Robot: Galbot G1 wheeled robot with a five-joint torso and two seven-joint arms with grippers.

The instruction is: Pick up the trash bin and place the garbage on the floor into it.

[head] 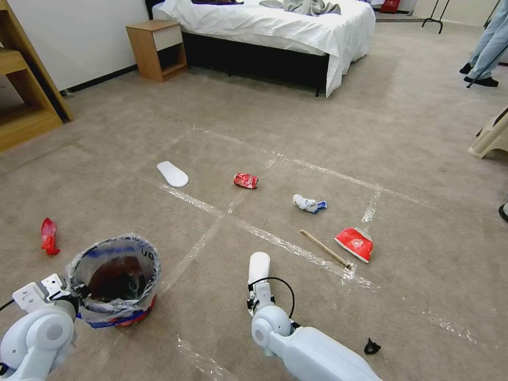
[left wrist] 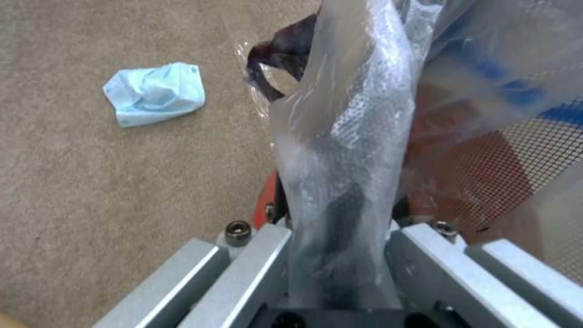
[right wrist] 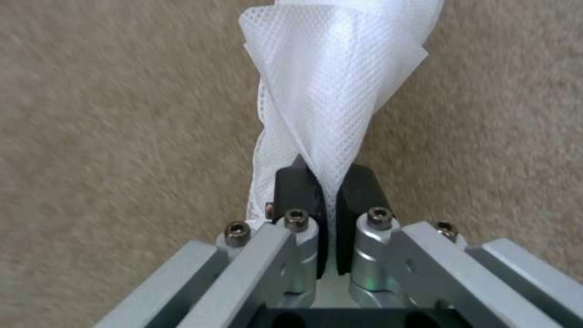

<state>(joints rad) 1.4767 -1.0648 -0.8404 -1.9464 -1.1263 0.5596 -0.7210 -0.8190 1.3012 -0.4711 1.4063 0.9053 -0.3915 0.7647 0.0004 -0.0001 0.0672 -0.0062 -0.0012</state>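
Both grippers clamp: trash bin [head: 115,280], slipper [right wrist: 331,91].

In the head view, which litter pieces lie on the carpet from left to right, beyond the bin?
Red wrapper → white slipper → crushed red can → white-and-blue wad → wooden stick → red-and-white packet.

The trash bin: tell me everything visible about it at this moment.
The trash bin is a small round red bucket with mesh walls, lined with a crinkled clear plastic bag printed in blue that folds over its rim. It stands upright, low on the robot's left, its opening facing up and its inside dark. The left gripper is shut on its rim, pinching bag and wall together. A light blue crumpled tissue lies on the carpet beside it, not touching.
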